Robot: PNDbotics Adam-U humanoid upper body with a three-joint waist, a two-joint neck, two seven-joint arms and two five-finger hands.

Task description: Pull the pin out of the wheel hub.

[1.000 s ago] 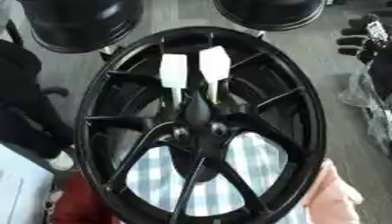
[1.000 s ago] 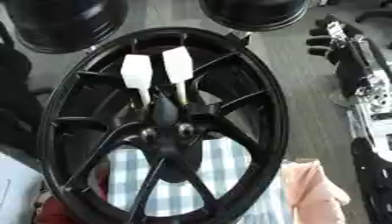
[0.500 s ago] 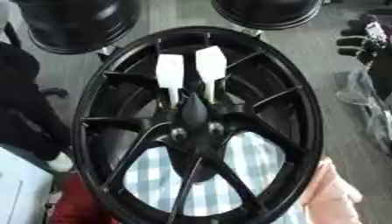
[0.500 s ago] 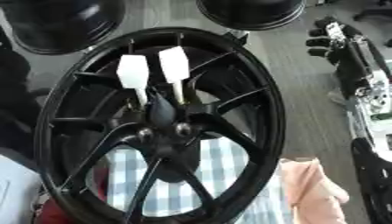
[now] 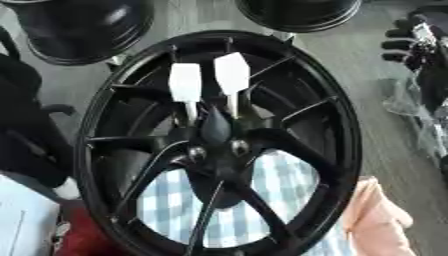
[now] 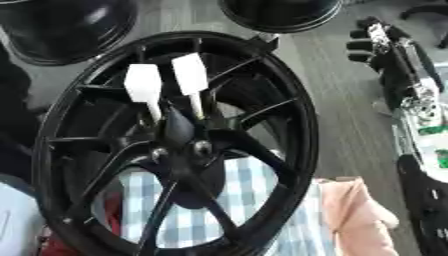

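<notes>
Two white-handled pins, the left pin [image 5: 185,85] and the right pin [image 5: 232,75], stand seated in the hub [image 5: 214,147] at the centre of the black wheel [image 5: 219,145]; neither is pulled, so the whole task seems left to do. The right robot hand [image 6: 372,42] hangs at the far right, well apart; whether its fingers are spread or curled I cannot tell. The left robot hand is unseen. Checked cloth [image 5: 262,200] shows through the near spokes.

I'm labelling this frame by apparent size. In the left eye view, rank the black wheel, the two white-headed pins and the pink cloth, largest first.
1. The black wheel, which fills most of the view.
2. The pink cloth, at the lower right, partly cut off by the edge.
3. The two white-headed pins, left and right; they look alike in size, so they are unranked.
</notes>
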